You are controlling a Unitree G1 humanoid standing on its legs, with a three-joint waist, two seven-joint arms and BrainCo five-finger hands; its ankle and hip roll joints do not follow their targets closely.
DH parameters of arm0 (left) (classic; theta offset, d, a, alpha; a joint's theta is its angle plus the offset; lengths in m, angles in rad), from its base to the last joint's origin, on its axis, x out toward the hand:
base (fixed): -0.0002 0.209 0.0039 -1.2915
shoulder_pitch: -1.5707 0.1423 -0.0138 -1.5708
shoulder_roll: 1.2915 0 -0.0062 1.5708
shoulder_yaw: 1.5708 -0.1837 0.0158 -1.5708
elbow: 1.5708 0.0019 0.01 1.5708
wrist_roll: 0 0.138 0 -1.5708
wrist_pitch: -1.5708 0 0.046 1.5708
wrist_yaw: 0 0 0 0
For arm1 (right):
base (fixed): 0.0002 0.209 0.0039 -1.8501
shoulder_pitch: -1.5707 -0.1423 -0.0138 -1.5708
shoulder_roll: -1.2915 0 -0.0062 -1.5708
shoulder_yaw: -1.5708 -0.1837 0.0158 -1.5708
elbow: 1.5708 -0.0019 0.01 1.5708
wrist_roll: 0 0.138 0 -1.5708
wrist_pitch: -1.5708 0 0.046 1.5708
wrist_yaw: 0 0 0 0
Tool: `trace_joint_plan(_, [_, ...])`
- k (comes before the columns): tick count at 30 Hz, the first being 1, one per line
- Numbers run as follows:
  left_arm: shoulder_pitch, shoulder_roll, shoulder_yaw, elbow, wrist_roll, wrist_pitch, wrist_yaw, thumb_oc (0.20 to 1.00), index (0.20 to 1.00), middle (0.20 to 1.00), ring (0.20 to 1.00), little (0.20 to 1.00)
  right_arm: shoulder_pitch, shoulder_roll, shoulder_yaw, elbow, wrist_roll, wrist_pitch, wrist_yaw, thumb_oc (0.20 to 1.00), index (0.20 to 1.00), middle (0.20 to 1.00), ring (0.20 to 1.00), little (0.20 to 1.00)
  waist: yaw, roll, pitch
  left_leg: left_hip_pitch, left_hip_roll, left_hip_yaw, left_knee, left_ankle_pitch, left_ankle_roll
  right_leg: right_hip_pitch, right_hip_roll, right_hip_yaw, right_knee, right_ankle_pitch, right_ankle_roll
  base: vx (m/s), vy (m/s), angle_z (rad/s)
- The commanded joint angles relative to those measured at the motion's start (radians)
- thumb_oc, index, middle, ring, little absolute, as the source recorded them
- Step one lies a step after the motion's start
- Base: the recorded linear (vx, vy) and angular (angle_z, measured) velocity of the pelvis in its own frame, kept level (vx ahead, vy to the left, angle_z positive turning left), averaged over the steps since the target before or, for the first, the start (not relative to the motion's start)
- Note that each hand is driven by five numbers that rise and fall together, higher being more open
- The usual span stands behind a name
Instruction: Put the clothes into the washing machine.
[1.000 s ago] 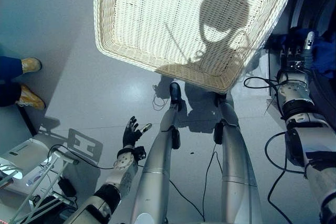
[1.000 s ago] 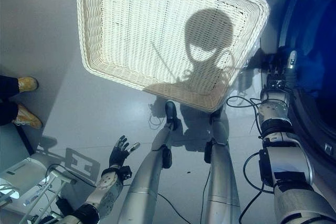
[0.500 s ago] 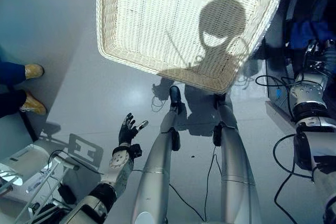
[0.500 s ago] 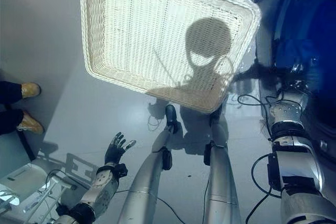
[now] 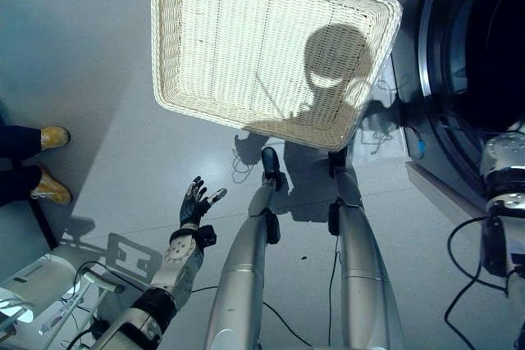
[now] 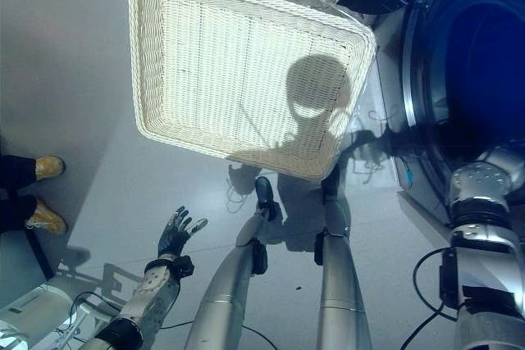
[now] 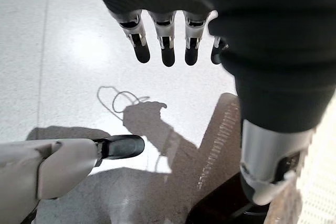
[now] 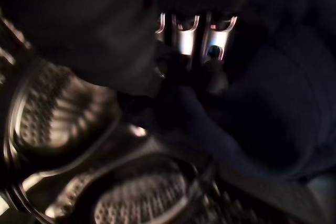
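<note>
Blue cloth (image 8: 273,108) is going into the drum (image 8: 68,114), right hand (image 8: 197,38) deep in the washer (image 6: 459,79).

Silver fingers (image 8: 218,40) are lying against the cloth in the dark; whether they are gripping it I cannot tell. Judging by this, the drop-off is under way, and next comes letting go and drawing the arm out through the door. Left hand (image 5: 194,201) is hanging spread over the floor, holding nothing; the wicker basket (image 6: 148,55) is lying empty.

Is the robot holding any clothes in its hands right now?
The left hand is open and holds nothing. The right hand is inside the washing machine against dark blue cloth; whether it grips the cloth cannot be told.
</note>
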Motion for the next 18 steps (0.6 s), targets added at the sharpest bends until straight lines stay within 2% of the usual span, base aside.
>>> trace_joint_plan(1, [0.120,0.006,0.034,-0.005,-0.056,0.010,-0.003,1.000,1.000,1.000,1.000,1.000,0.086,-0.210,-0.097,-0.040,-0.077,-0.272,-0.258,0.200,0.200,0.200,0.200,0.200,-0.081,0.094,-0.009,0.018,-0.045,0.045,0.026,-0.046,-0.006,0.036,0.038,-0.069,0.089,-0.131,0.056,0.02,-0.032,-0.02])
trace_joint_plan(2, [0.120,0.012,0.033,-0.009,-0.060,0.014,0.000,1.000,1.000,1.000,1.000,1.000,0.091,-0.220,-0.114,-0.025,-0.007,-0.287,-0.277,0.278,0.278,0.278,0.278,0.278,-0.081,0.091,-0.009,0.019,-0.044,0.042,0.024,-0.044,-0.007,0.040,0.039,-0.070,0.090,-0.133,0.056,0.02,-0.039,-0.03])
trace_joint_plan(3, [0.119,0.014,0.031,-0.011,-0.061,0.017,0.001,1.000,1.000,1.000,1.000,1.000,0.093,-0.225,-0.119,-0.017,0.026,-0.291,-0.278,0.297,0.297,0.297,0.297,0.297,-0.080,0.091,-0.009,0.020,-0.044,0.040,0.024,-0.043,-0.007,0.040,0.038,-0.071,0.091,-0.133,0.055,0.01,-0.052,-0.05])
trace_joint_plan(4, [0.116,0.021,0.026,-0.015,-0.065,0.022,0.004,1.000,1.000,1.000,1.000,1.000,0.094,-0.238,-0.129,0.013,0.125,-0.273,-0.262,0.498,0.498,0.498,0.498,0.498,-0.078,0.090,-0.009,0.018,-0.043,0.039,0.025,-0.042,-0.009,0.041,0.036,-0.075,0.092,-0.135,0.055,0.00,-0.033,-0.03])
trace_joint_plan(5, [0.116,0.021,0.026,-0.015,-0.065,0.022,0.004,1.000,1.000,1.000,1.000,1.000,0.094,-0.238,-0.129,0.013,0.125,-0.273,-0.262,0.498,0.498,0.498,0.498,0.498,-0.078,0.090,-0.009,0.018,-0.043,0.039,0.025,-0.042,-0.009,0.041,0.036,-0.075,0.092,-0.135,0.055,0.01,-0.067,-0.01])
trace_joint_plan(6, [0.112,0.036,0.027,-0.024,-0.071,0.043,0.003,1.000,1.000,1.000,1.000,1.000,0.115,-0.255,-0.137,0.086,0.316,-0.138,-0.252,1.000,1.000,1.000,1.000,1.000,-0.076,0.088,-0.009,0.015,-0.041,0.035,0.033,-0.042,-0.010,0.042,0.033,-0.081,0.099,-0.137,0.052,0.01,-0.053,0.01])
trace_joint_plan(7, [0.111,0.039,0.026,-0.023,-0.073,0.046,0.002,1.000,1.000,1.000,1.000,1.000,0.122,-0.255,-0.140,0.107,0.364,-0.058,-0.249,1.000,1.000,1.000,1.000,1.000,-0.076,0.087,-0.009,0.012,-0.040,0.034,0.036,-0.041,-0.010,0.040,0.034,-0.081,0.104,-0.138,0.051,0.03,-0.082,0.03])
trace_joint_plan(9, [0.095,0.058,0.017,-0.031,-0.085,0.066,0.006,1.000,1.000,1.000,1.000,1.000,0.164,-0.237,-0.123,0.207,0.420,0.352,-0.185,1.000,1.000,1.000,1.000,1.000,-0.067,0.085,-0.009,0.002,-0.039,0.026,0.046,-0.039,-0.006,0.033,0.034,-0.084,0.117,-0.140,0.045,0.03,-0.069,0.15])
trace_joint_plan(10, [0.097,0.060,0.018,-0.032,-0.085,0.067,0.006,1.000,1.000,1.000,1.000,1.000,0.162,-0.242,-0.124,0.218,0.420,0.366,-0.178,1.000,1.000,1.000,1.000,1.000,-0.068,0.084,-0.009,0.002,-0.039,0.026,0.047,-0.039,-0.006,0.033,0.033,-0.085,0.117,-0.140,0.045,0.02,-0.058,0.28])
trace_joint_plan(12, [0.081,0.075,0.016,-0.038,-0.086,0.078,0.007,1.000,1.000,1.000,1.000,1.000,0.144,-0.220,-0.059,0.240,0.420,0.660,-0.054,1.000,1.000,1.000,1.000,1.000,-0.054,0.081,-0.009,-0.004,-0.038,0.022,0.041,-0.033,-0.004,0.032,0.033,-0.091,0.112,-0.137,0.042,0.01,-0.062,0.20])
trace_joint_plan(13, [0.080,0.078,0.018,-0.038,-0.086,0.079,0.005,1.000,1.000,1.000,1.000,1.000,0.141,-0.221,-0.044,0.248,0.420,0.690,-0.032,1.000,1.000,1.000,1.000,1.000,-0.053,0.081,-0.009,-0.005,-0.038,0.021,0.040,-0.032,-0.004,0.032,0.032,-0.093,0.111,-0.136,0.041,-0.01,-0.079,0.12])
trace_joint_plan(14, [0.080,0.084,0.026,-0.024,-0.087,0.068,-0.011,1.000,1.000,1.000,1.000,1.000,0.143,-0.204,-0.001,0.234,0.420,0.823,0.056,1.000,1.000,1.000,1.000,1.000,-0.050,0.077,-0.009,-0.009,-0.036,0.020,0.033,-0.027,-0.004,0.030,0.030,-0.101,0.107,-0.134,0.041,-0.01,-0.059,0.09])
trace_joint_plan(16, [0.075,0.081,0.032,-0.008,-0.078,0.058,-0.018,1.000,1.000,1.000,1.000,1.000,0.149,-0.190,0.029,0.228,0.356,0.903,0.118,1.000,1.000,1.000,1.000,1.000,-0.048,0.075,-0.009,-0.010,-0.035,0.019,0.025,-0.021,-0.006,0.032,0.031,-0.106,0.102,-0.133,0.039,-0.01,-0.055,0.03])
trace_joint_plan(18, [0.066,0.076,0.042,0.013,-0.068,0.049,-0.027,1.000,1.000,1.000,1.000,1.000,0.157,-0.162,0.055,0.236,0.286,0.964,0.219,1.000,1.000,1.000,1.000,1.000,-0.044,0.071,-0.009,-0.012,-0.035,0.017,0.016,-0.017,-0.006,0.031,0.033,-0.109,0.100,-0.135,0.037,-0.01,-0.048,0.00])
